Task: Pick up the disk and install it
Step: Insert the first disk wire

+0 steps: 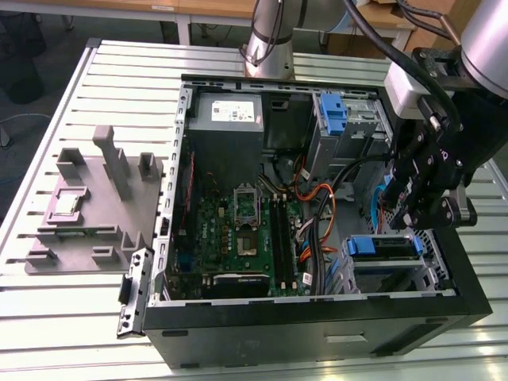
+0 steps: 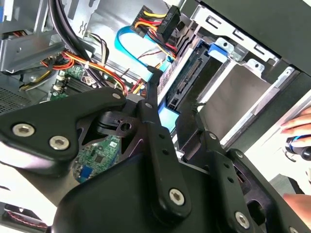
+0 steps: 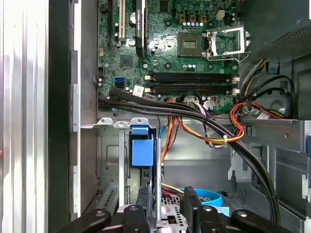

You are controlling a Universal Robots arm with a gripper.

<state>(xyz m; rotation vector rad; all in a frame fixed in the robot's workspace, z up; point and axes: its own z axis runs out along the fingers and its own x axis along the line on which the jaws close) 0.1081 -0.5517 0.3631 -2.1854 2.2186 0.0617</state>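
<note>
gripper (image 1: 406,221) open, just above the disk (image 1: 386,248) seated in the corner drive cage (image 1: 429,271) of the computer case (image 1: 302,329).

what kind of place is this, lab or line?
Probably a robotics lab bench for PC assembly trials: an open desktop tower lies on a slatted aluminium table, the robot arm's base stands next to it, and a grey parts fixture sits beside it.

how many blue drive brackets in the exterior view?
2. One blue bracket in the bay near the arm's base, the other on the drive cage under the gripper. The arm may hide more.
</note>
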